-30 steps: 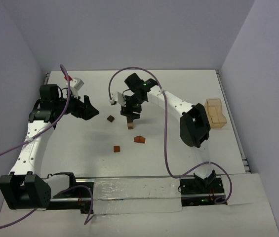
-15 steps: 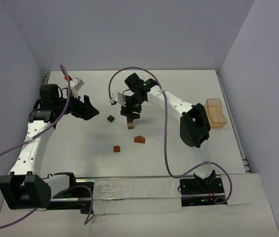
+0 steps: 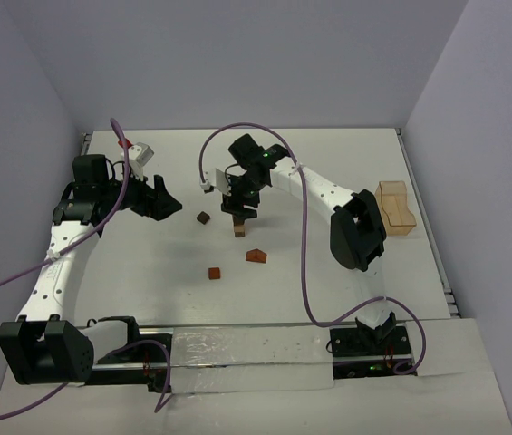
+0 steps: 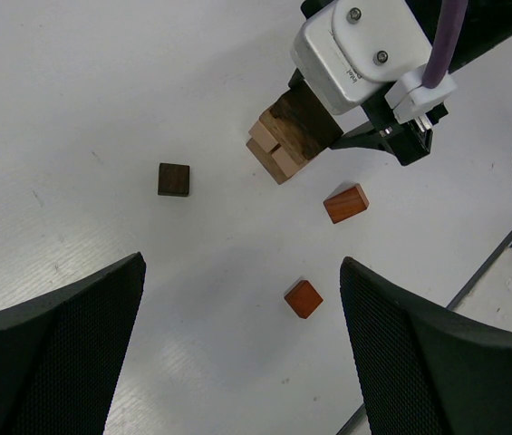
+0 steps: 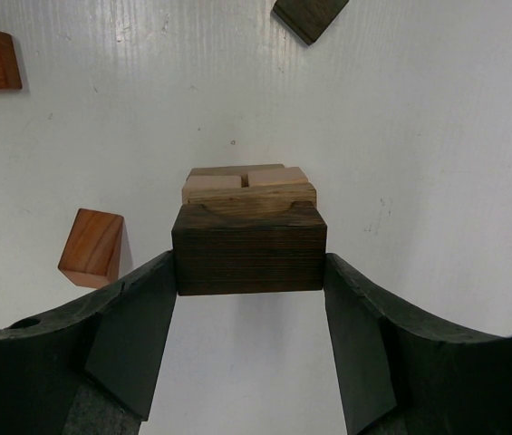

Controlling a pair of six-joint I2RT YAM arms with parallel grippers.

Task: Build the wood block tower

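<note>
wood block tower (image 3: 238,228) (image 4: 275,152) (image 5: 246,184): short tan stack, centre of the table (image 3: 328,163)
right arm: reaches in from the right, wrist bent down over the tower
right gripper (image 3: 240,208) (image 5: 249,272): clamped on a dark brown block (image 5: 249,258) at the tower's top
left arm: elbow folded, pointing at the tower
left gripper (image 3: 169,205) (image 4: 242,344): wide apart, holding nothing
loose nearby: dark cube (image 3: 203,217) (image 4: 173,178), reddish wedge (image 3: 256,256) (image 4: 345,203), reddish cube (image 3: 214,273) (image 4: 303,298)

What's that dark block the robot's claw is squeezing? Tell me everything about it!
It is a dark brown wooden block with fine grain lines and a curved scoop along one face, like an arch. The right gripper pinches it by two opposite sides and holds it level. It is right on top of the tan block tower. It rests there.
</note>
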